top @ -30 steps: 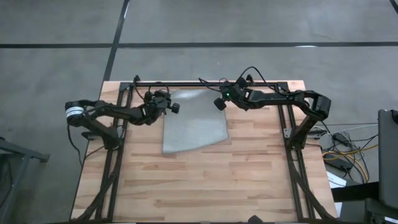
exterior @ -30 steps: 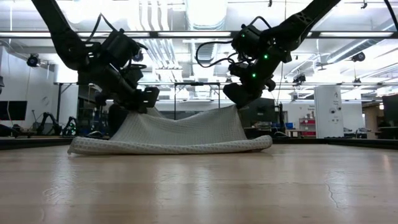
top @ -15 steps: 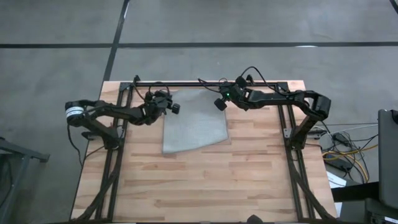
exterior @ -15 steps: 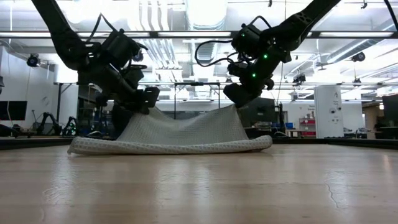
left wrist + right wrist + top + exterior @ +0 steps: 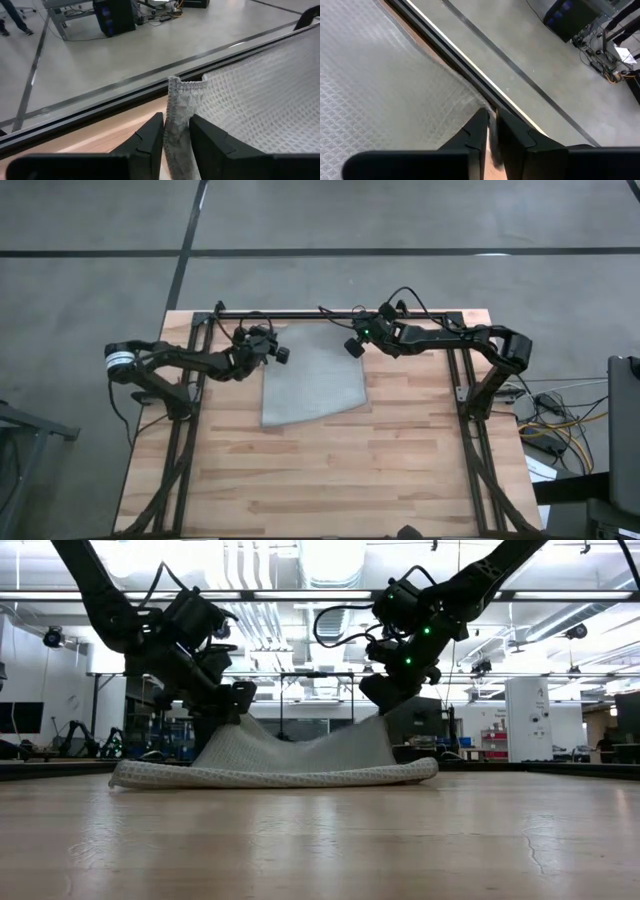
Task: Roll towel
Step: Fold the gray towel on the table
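Note:
The towel [image 5: 312, 378] is a light grey-blue waffle cloth on the wooden table, at its far middle. Its near part lies flat on the table [image 5: 270, 775]. Its far edge is raised off the table between my two grippers. My left gripper [image 5: 268, 346] is partly open around the towel's far left corner. My right gripper [image 5: 352, 340] is shut on its far right corner. Both show in the low view, the left [image 5: 232, 705] and the right [image 5: 385, 700]. My left gripper has the towel's far left corner [image 5: 176, 107] between its two fingers; the corner's hem sticks out past the fingertips. The corner is lifted clear and the cloth slopes down to the table. My right gripper pinches the towel's far right corner [image 5: 491, 131] between its two fingers. Only a thin strip of cloth shows between them. The corner is lifted clear, and the cloth [image 5: 370, 740] slopes down from it to the table.
A black metal frame [image 5: 330, 315] runs along the table's far edge just behind the grippers, with side rails [image 5: 185, 430] left and right [image 5: 475, 440]. Bare wood [image 5: 330, 480] fills the near half of the table.
My left gripper has opened a little, and the raised far edge sags more in the middle. The near part of the towel has stayed flat on the table.

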